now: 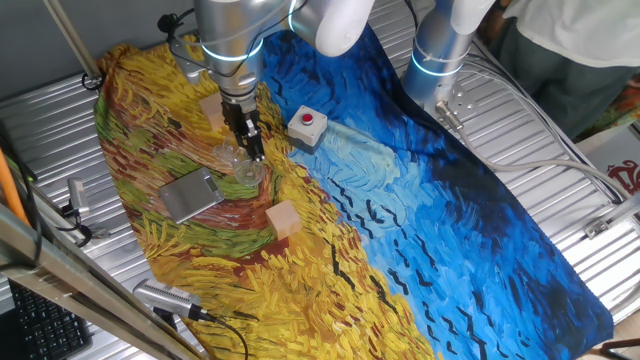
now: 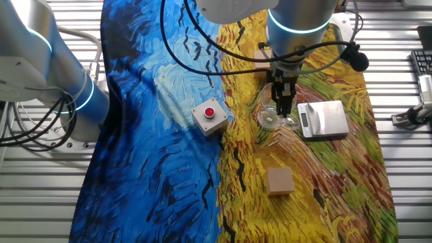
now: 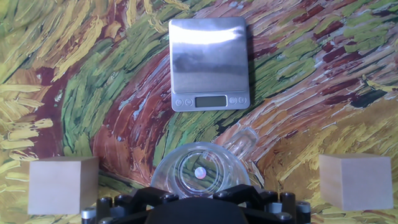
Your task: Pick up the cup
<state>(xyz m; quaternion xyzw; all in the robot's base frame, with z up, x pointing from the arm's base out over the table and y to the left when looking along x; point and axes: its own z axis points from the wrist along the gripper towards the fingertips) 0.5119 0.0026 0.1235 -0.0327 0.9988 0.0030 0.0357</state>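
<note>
Directly beneath the claw [image 2: 283, 111], the cup [image 2: 271, 117] is standing upright on the desk [image 2: 324, 202], fingers reaching its rim; I cannot tell their spread.

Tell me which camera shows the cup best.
The hand view: the cup sits just ahead of the end effector, round rim and handle plain. In one fixed view the cup is a faint glint behind the fingers; in the other, the cup shows small.
</note>
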